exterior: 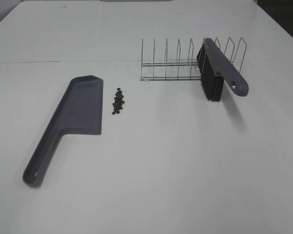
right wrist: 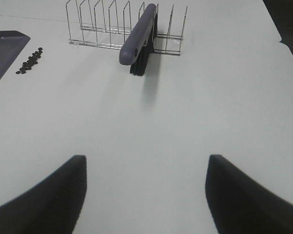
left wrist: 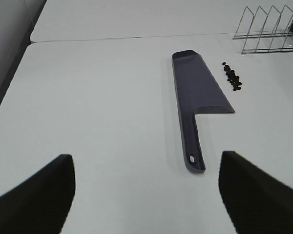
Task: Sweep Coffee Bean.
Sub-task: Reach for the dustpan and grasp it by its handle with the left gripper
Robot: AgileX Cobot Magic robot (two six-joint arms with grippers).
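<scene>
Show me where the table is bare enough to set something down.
Bare: the wide near stretch of table between dustpan and brush; also left of the dustpan. Crowded: coffee beans lie close beside the dustpan's edge, wire rack just behind.

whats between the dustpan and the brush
The coffee beans, close beside the dustpan; beyond them bare table up to the brush, in the exterior high view.

black wedge-shaped end effector fingers (left wrist: 34,200)
</scene>
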